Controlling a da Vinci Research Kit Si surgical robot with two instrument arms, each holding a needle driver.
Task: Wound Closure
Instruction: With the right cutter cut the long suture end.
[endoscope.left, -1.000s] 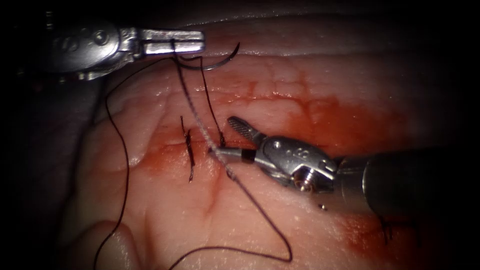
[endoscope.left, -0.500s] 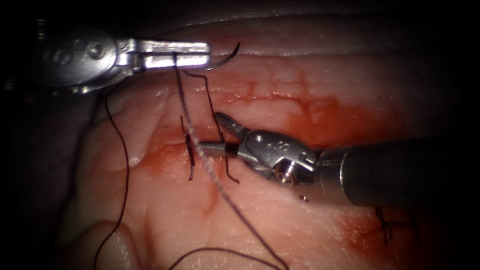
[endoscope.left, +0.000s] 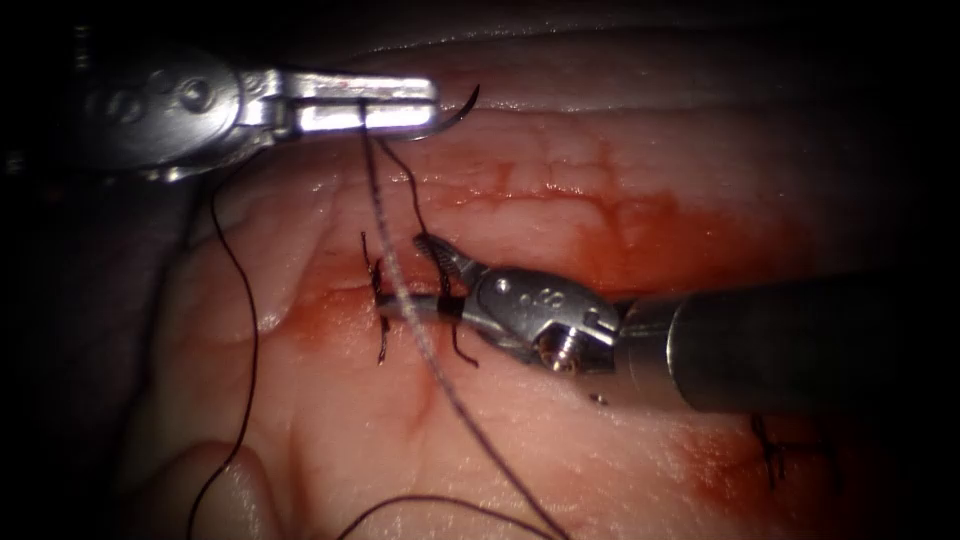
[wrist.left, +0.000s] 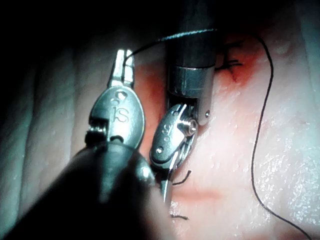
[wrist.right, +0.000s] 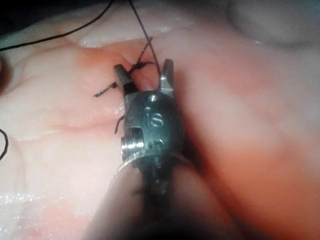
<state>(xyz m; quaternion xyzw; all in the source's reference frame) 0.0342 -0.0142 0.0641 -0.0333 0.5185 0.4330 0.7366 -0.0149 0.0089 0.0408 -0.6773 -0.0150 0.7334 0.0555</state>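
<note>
With the needle (endoscope.left: 440, 118) lying unheld on the tissue (endoscope.left: 600, 200) at upper left, the left tool (endoscope.left: 360, 104) is clamped on the thread, while the right tool (endoscope.left: 415, 275) gapes empty astride the thread (endoscope.left: 400, 290) at the cut (endoscope.left: 378, 300); best keep tension even.

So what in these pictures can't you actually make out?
- Needle: endoscope view, most of its curve is hidden behind the left tool.
- Thread: endoscope view, cut off by the bottom edge.
- Right tool: endoscope view, whether its open jaws touch the thread.
</note>
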